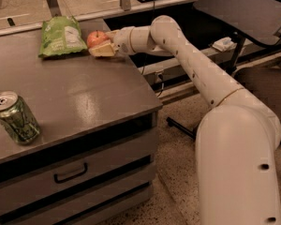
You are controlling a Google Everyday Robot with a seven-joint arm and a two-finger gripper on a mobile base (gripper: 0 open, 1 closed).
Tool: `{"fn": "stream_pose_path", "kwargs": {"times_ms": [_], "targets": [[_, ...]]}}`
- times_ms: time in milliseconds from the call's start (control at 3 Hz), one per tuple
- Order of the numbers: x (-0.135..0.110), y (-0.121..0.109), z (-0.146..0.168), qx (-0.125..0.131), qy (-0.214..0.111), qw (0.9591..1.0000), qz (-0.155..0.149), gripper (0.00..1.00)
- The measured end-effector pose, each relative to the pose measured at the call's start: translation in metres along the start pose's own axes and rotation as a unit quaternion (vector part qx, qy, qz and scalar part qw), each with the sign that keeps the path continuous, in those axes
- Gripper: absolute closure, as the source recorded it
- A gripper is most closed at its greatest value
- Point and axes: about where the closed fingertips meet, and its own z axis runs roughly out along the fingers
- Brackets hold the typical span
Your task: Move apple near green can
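The red-orange apple (96,38) sits at the back of the grey table (84,97), just right of a light-green chip bag. My gripper (101,42) reaches in from the right and is closing, with one finger in front of the apple and the other behind it. The apple rests on the table between them. The green can (15,117), with a dark mottled pattern and a silver top, stands upright near the table's front left edge, far from the apple.
The light-green chip bag (61,35) lies flat at the back, touching or nearly touching the apple. The table has drawers (70,172) in front. A dark chair or desk (253,13) stands at the right behind my arm.
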Motion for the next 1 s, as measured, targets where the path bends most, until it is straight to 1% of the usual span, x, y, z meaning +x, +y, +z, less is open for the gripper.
{"fn": "stream_pose_path", "kwargs": {"times_ms": [333,667,1000], "targets": [[-0.011,0.01,-0.016,-0.009,-0.009,0.9999,-0.01,0.85],[-0.032,0.038,-0.033,-0.042,-0.027,0.9985,-0.021,1.0],[-0.054,0.09,-0.031,-0.109,-0.019,0.9933,-0.033,1.0]]}}
